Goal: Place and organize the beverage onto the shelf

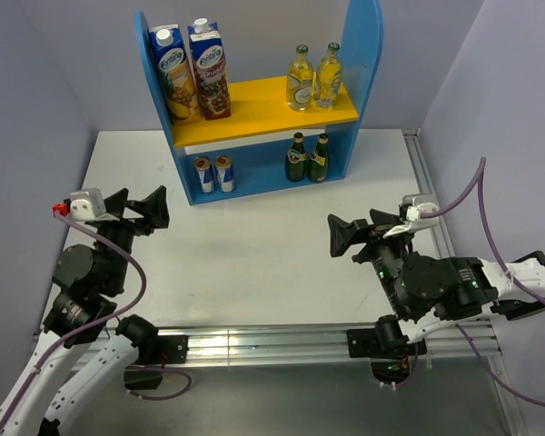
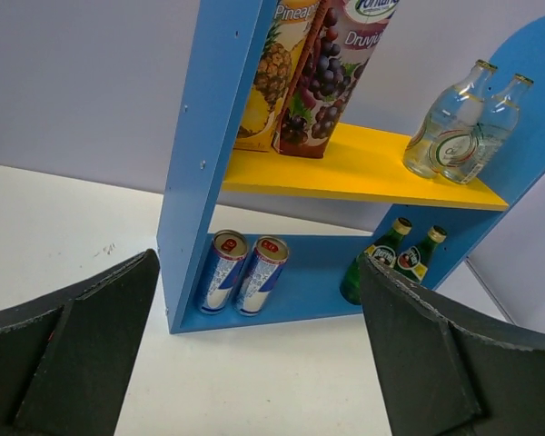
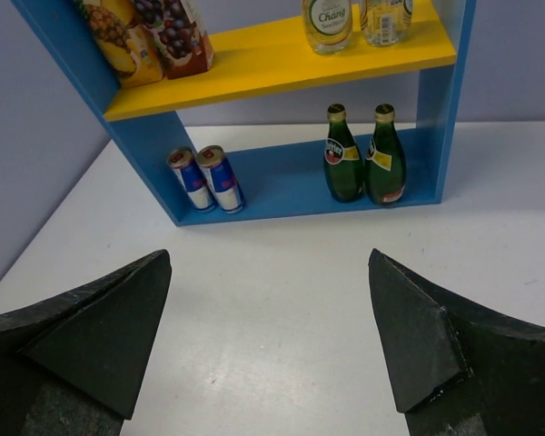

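Top external: juice cartons (image 1: 209,73) occupy upper left of shelf (image 1: 363,54).

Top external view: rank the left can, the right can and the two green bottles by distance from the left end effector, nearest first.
1. Left can, lower level of the shelf, far left.
2. Right can, just beside it.
3. Left green bottle, lower level, right side.
4. Right green bottle, farthest right.

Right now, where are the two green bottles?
In the top view, the green bottles stand on the bottom level of the shelf, right side, under the clear bottles and right of the cans.
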